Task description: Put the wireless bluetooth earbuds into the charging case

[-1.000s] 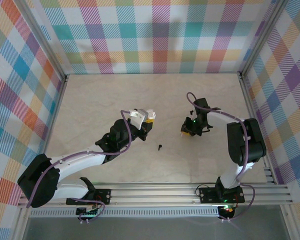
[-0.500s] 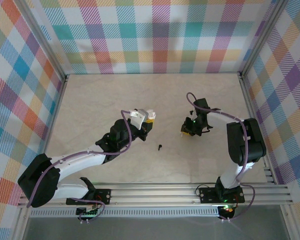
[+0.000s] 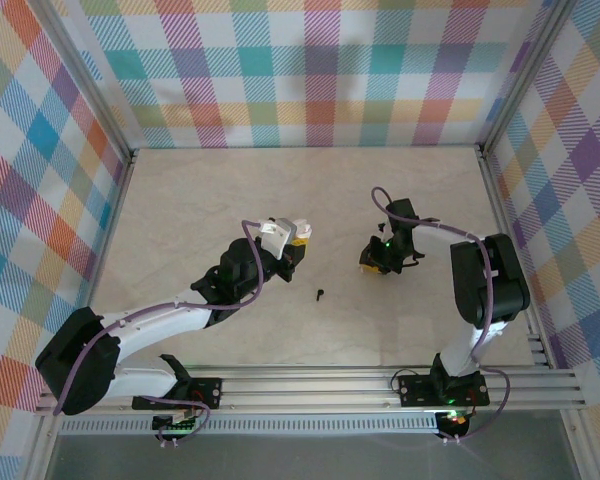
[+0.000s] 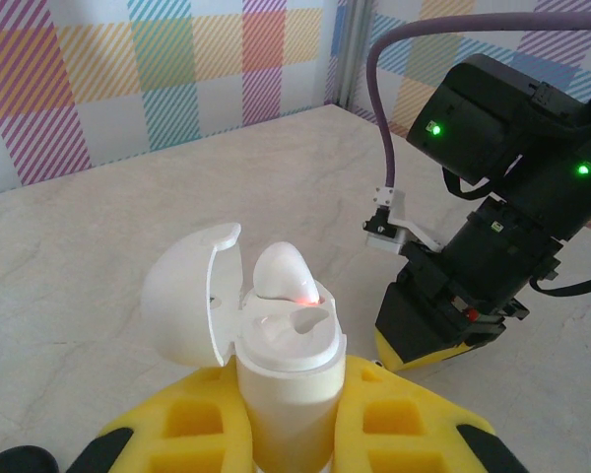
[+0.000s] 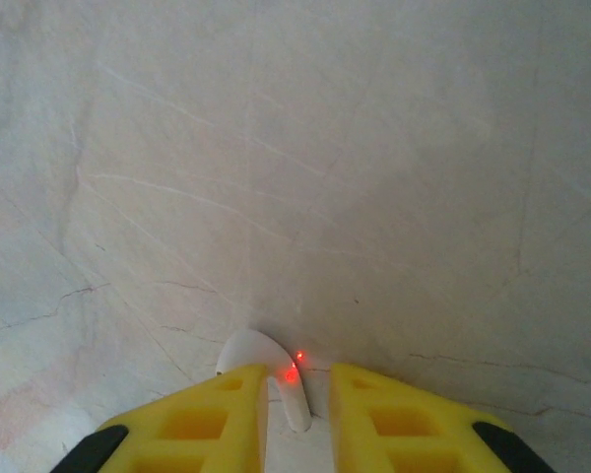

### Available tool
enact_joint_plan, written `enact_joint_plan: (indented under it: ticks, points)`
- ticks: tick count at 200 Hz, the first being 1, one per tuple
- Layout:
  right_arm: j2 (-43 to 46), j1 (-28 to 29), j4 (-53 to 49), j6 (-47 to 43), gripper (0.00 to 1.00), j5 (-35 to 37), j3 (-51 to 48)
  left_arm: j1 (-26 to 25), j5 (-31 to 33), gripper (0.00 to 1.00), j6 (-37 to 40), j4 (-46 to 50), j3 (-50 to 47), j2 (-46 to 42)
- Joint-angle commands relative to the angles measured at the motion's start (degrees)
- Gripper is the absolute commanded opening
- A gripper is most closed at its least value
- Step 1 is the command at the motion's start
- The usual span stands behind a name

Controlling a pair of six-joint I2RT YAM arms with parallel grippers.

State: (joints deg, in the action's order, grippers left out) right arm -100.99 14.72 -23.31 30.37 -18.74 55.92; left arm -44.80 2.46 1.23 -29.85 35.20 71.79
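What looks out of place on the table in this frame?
A black earbud lies loose on the table, with nothing touching it. The open white charging case in the left gripper holds one white earbud.

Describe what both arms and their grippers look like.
The left arm and right arm have black joint housings and white links. A purple cable loops along each. Green lights glow on the right wrist. The left gripper and right gripper have blocky yellow fingers with square recesses.
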Motion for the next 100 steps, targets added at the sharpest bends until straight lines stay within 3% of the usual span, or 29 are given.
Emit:
enact_joint_plan:
  ticks: [1,67,100]
  points:
    - [-1.31,0.58,0.55,-1.27,0.25,-1.12,0.02,0.33,-0.52,0.00,-0.43,0.40,0.91,-1.39]
    - [-1.37,3.28,-3.23,-3.17,0.25,3.60,0.51,0.33,-0.55,0.00,-0.29,0.49,1.10,-1.05]
    - [-1.49,5.09,-4.56,-4.09,0.20,6.37,0.58,0.32,-0.74,0.00,-0.43,0.31,1.27,-0.71]
